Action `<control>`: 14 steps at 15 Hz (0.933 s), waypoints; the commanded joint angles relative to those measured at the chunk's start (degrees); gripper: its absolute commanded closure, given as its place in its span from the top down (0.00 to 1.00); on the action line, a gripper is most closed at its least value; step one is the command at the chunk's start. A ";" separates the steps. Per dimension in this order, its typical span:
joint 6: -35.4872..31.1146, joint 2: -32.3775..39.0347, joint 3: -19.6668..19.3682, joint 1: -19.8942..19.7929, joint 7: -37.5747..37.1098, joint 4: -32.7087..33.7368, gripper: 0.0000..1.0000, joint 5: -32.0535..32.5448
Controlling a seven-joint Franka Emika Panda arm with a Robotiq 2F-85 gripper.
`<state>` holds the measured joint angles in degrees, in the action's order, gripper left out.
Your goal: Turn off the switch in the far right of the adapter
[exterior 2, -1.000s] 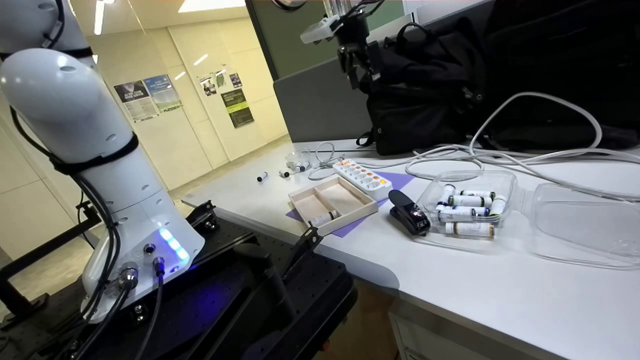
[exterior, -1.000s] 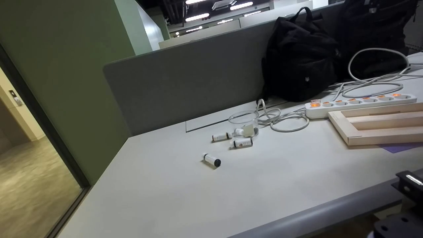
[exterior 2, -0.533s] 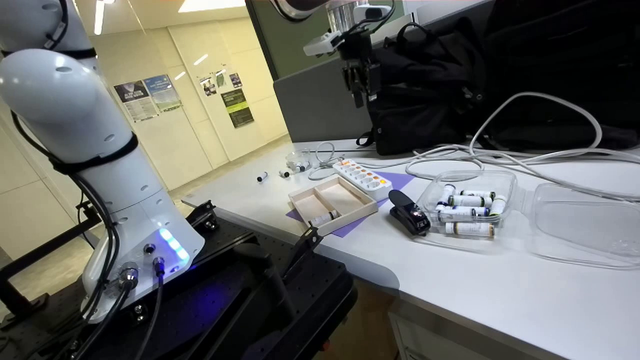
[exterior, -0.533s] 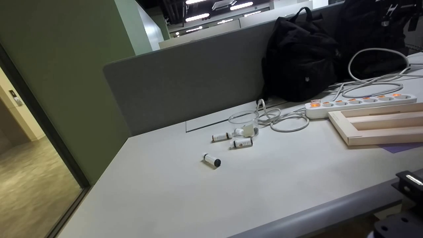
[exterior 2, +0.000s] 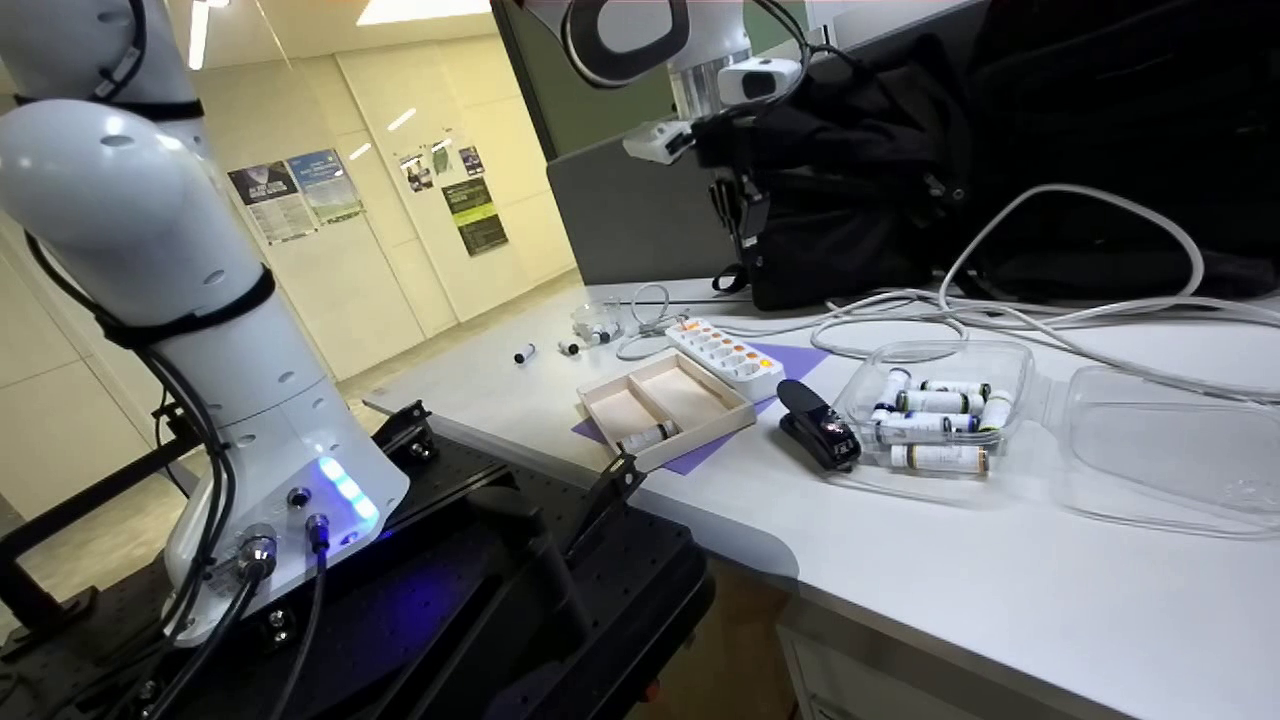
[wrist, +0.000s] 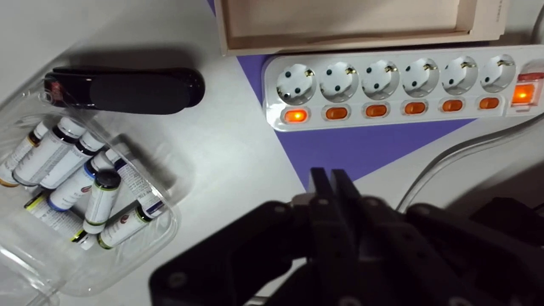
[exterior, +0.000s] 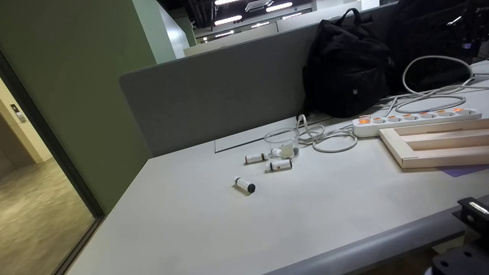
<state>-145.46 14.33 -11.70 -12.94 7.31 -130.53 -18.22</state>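
Hanging above the surface (exterior 2: 950,570), the end effector (wrist: 329,173) has its two black fingers squeezed together. The white power strip (wrist: 401,97) lies partly on a purple sheet (wrist: 357,148), between the back edge and a wooden tray (exterior 2: 705,436) closer to the front edge. On the strip, the end switch (wrist: 295,115) near the black stapler (wrist: 127,90) glows orange, and so does the big switch (wrist: 522,93) at the other end.
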 commanded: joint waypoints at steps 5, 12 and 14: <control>-1.52 2.39 1.54 -1.53 -1.95 -0.24 0.01 0.22; -1.62 3.21 1.54 -1.53 -2.54 0.00 0.00 0.70; -3.14 4.66 2.76 -1.93 -0.43 0.19 0.00 -0.63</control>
<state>-147.14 17.75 -10.77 -13.67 5.73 -130.57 -18.23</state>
